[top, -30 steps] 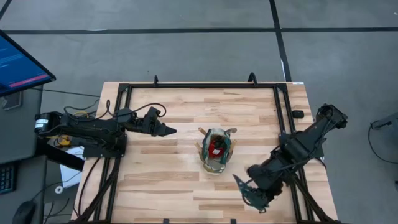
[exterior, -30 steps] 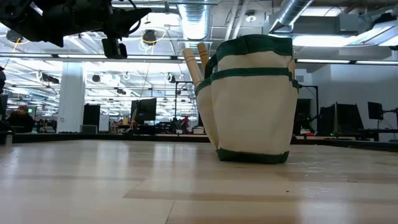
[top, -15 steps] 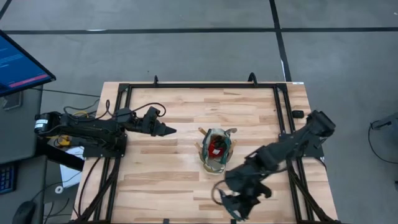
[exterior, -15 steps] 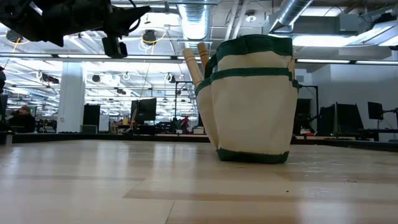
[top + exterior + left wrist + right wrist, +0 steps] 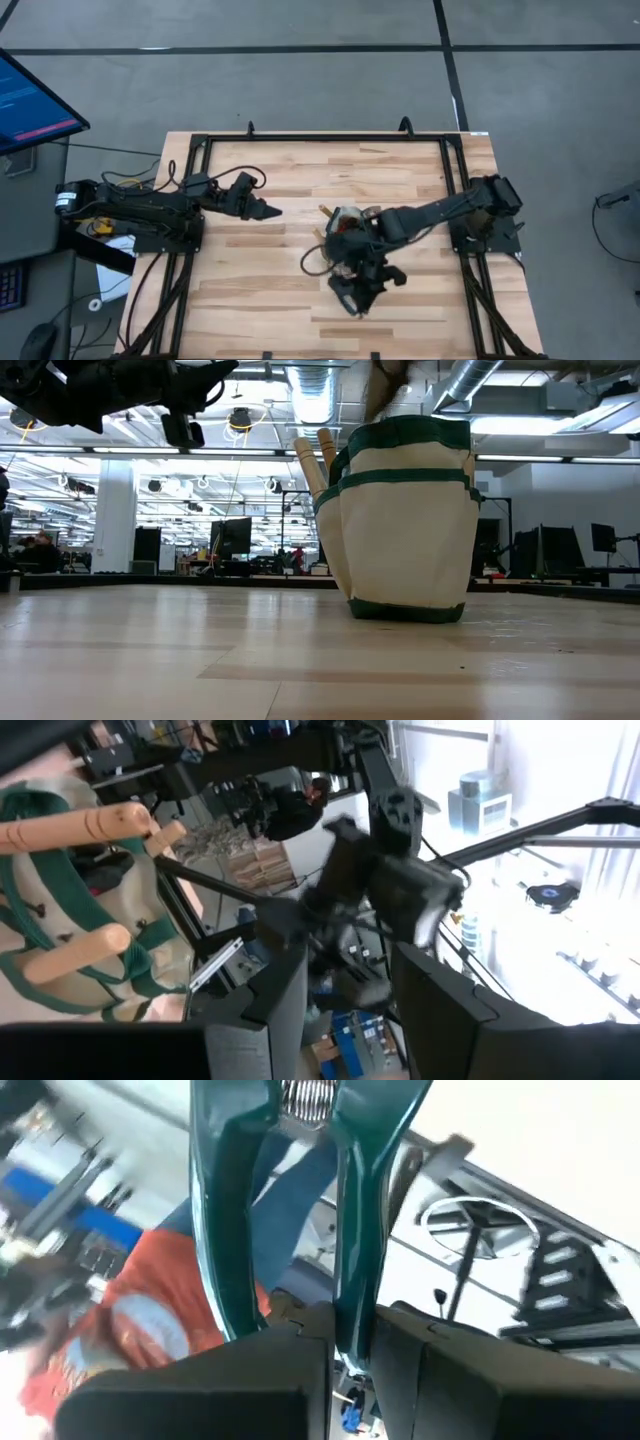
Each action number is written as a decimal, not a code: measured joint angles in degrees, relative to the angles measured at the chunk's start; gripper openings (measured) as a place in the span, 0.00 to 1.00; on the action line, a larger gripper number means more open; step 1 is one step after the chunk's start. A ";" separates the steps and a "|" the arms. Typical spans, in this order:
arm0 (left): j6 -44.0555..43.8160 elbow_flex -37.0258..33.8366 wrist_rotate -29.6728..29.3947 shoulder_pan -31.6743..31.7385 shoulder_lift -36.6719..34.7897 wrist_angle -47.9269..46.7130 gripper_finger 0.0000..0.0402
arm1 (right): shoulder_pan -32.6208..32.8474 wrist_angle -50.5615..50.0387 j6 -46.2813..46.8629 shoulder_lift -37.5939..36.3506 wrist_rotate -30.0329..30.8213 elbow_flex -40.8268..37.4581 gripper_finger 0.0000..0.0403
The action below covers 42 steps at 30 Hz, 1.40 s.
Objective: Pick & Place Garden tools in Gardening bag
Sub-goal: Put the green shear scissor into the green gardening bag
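Your right hand (image 5: 358, 290) is clamped on the green-handled shears (image 5: 285, 1210), just over the bag (image 5: 405, 520). Your left hand (image 5: 268, 210) waits off to the side; it's open.

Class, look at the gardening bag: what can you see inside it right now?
Three pale wooden handles stick out of the gardening bag. From above, the right gripper and its arm cover most of the opening, hiding the rest.

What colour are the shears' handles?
Dark green shears, held in the right gripper; best in the right wrist view.
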 joint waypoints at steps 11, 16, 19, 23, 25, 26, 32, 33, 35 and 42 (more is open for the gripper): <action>0.00 0.00 0.74 0.00 0.00 -0.02 0.36 | -1.53 -0.80 -0.56 1.16 -2.97 0.03 0.08; 0.02 0.00 0.91 0.00 0.00 -0.01 0.36 | 0.04 5.76 2.65 0.84 -3.12 0.11 0.08; 0.02 0.00 0.89 -0.02 0.00 -0.02 0.36 | 0.93 3.56 2.69 0.94 -3.10 0.07 0.08; 0.11 0.00 0.89 0.00 0.00 -0.02 0.36 | 1.19 0.50 1.98 2.22 -3.89 0.06 0.08; 0.22 0.00 0.91 0.00 0.00 -0.02 0.36 | 0.49 -0.55 1.06 2.67 -4.37 -0.14 0.08; 0.22 0.00 0.91 -0.01 0.00 -0.02 0.36 | -0.10 0.12 0.97 3.11 -5.00 0.04 0.08; 0.16 0.00 1.93 -0.02 0.00 -0.05 0.36 | -2.83 0.08 -1.95 3.72 -4.61 0.13 0.08; 0.15 0.00 2.00 -0.02 -0.02 0.01 0.36 | -3.20 -0.80 -2.14 3.58 -4.88 0.14 0.08; 0.12 0.00 1.98 -0.02 -0.02 -0.05 0.36 | -3.70 -2.69 -2.42 3.43 -5.41 0.03 0.08; 0.20 0.00 1.98 -0.01 -0.02 -0.02 0.36 | -3.68 -8.10 -5.16 3.74 -9.42 0.05 0.08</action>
